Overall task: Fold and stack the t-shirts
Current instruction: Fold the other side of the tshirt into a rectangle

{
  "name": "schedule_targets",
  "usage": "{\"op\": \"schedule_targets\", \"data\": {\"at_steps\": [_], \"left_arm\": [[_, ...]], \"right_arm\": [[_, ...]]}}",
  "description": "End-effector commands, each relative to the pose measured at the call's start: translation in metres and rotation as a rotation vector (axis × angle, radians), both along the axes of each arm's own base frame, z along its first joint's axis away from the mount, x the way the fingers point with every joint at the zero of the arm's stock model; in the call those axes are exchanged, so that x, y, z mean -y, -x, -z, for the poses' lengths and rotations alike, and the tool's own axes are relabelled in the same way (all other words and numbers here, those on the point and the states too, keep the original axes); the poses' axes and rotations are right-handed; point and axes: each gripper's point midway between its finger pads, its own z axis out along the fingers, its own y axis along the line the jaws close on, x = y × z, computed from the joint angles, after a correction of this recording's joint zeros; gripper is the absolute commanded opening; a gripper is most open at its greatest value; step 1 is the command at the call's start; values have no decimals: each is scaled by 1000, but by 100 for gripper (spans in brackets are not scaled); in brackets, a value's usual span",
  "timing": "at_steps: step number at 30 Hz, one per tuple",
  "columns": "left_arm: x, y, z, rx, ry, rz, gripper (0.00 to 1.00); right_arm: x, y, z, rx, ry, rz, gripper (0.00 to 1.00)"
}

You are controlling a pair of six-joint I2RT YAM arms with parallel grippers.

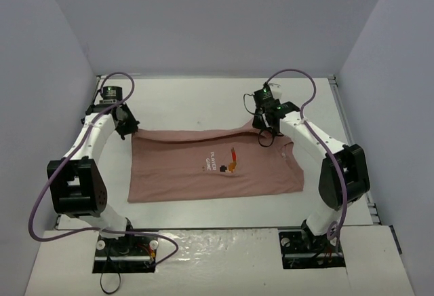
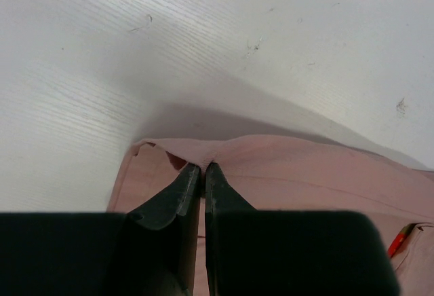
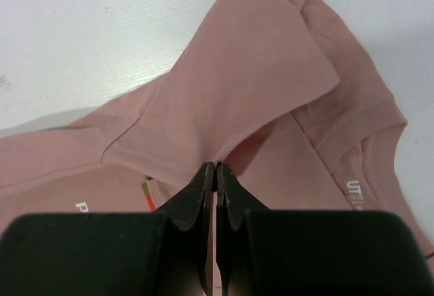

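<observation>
Shirt: a dusty-pink t-shirt (image 1: 176, 177) lies on the white table (image 1: 203, 102), between the two arms and slightly towards the near edge.
Long axis: it runs left to right across the table, parallel to the near edge.
Direction: the neck end points to the right and the hem end to the left.
Face: the printed side is up. A small orange-and-dark picture (image 1: 232, 161) sits near the middle, with white lettering (image 1: 215, 163) just to its left.
Neck: in the right wrist view the collar band (image 3: 366, 133) curves at the right, with a small white label (image 3: 355, 191) inside it.
Lie of the cloth: the near part is flat. The far long edge shows a crease line along it and is drawn up at both far corners.
Left gripper (image 1: 129, 127): at the far left corner of the shirt, on the hem end. In the left wrist view its dark fingers (image 2: 183, 191) are pressed together with the pink edge pinched between the tips.
Right gripper (image 1: 266, 135): at the far edge near the neck end. In the right wrist view its fingers (image 3: 193, 194) are closed on a fold of the sleeve (image 3: 271, 72), which fans out beyond the tips.
Spacing: the two grippers are well apart, and both hold the same far edge.
</observation>
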Motion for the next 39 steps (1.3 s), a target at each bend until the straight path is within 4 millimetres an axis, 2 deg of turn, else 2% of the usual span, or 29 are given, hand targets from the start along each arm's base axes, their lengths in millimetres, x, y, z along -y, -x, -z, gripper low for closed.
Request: {"op": "schedule_targets", "data": {"at_steps": [1, 5, 9, 11, 15, 18, 20, 23, 27, 30, 35, 39], "left_arm": [[-1, 2, -34, 107, -25, 15, 0], [-3, 15, -23, 82, -35, 9, 0], [-4, 24, -5, 36, -36, 9, 0], [-3, 26, 1, 24, -36, 14, 0], [-4, 25, 6, 17, -41, 25, 0], [-4, 24, 9, 10, -44, 29, 0], [-4, 23, 11, 10, -45, 32, 0], [-5, 22, 14, 6, -44, 31, 0], [-5, 21, 18, -4, -38, 28, 0], [-4, 20, 18, 0, -31, 23, 0], [-3, 20, 17, 5, -22, 27, 0], [-2, 19, 16, 7, -19, 28, 0]], "right_arm": [[4, 11, -33, 64, 38, 42, 0], [-12, 26, -26, 33, 22, 7, 0], [-27, 44, -2, -31, 24, -39, 3], [-32, 47, 11, -67, 36, -67, 18], [-19, 38, 12, -82, 42, -89, 46], [3, 23, 2, -75, 28, -84, 54], [25, 11, -1, -70, 41, -65, 54], [45, -1, 9, -105, 42, -87, 52], [57, -17, 27, -146, 37, -124, 44], [66, -30, 34, -149, 57, -129, 43], [65, -38, 51, -181, 39, -145, 42], [66, -35, 66, -209, 41, -141, 43]]}}
